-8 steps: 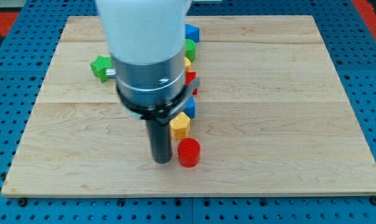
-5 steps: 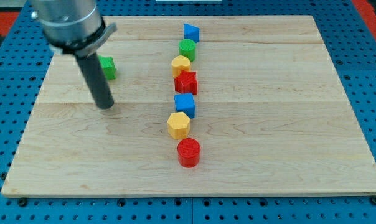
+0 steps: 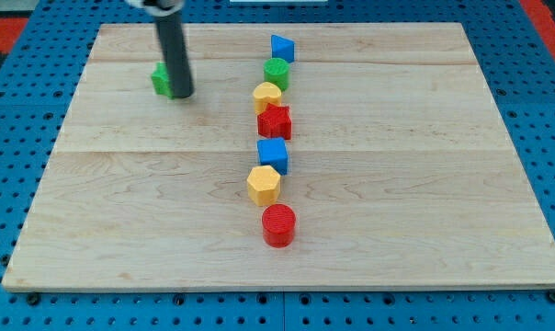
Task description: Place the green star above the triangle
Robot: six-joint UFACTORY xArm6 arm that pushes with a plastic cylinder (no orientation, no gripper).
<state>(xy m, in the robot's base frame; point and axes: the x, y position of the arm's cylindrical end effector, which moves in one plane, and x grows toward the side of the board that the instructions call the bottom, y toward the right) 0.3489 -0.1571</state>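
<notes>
The green star (image 3: 161, 80) lies at the view's upper left on the wooden board (image 3: 424, 184), partly hidden by the rod. My tip (image 3: 182, 94) stands just right of it, touching or nearly touching. The blue triangle (image 3: 281, 47) sits at the top of a column of blocks near the board's middle, well to the right of the star.
Below the blue triangle the column runs down: green cylinder (image 3: 277, 72), yellow block (image 3: 267, 95), red star (image 3: 275, 121), blue cube (image 3: 272, 154), yellow hexagon (image 3: 264, 185), red cylinder (image 3: 278, 225). Blue pegboard (image 3: 11, 165) surrounds the board.
The rod has swept from the board's lower middle to the left, then up to the right side of the green star. The star has shifted up and a little to the right.
</notes>
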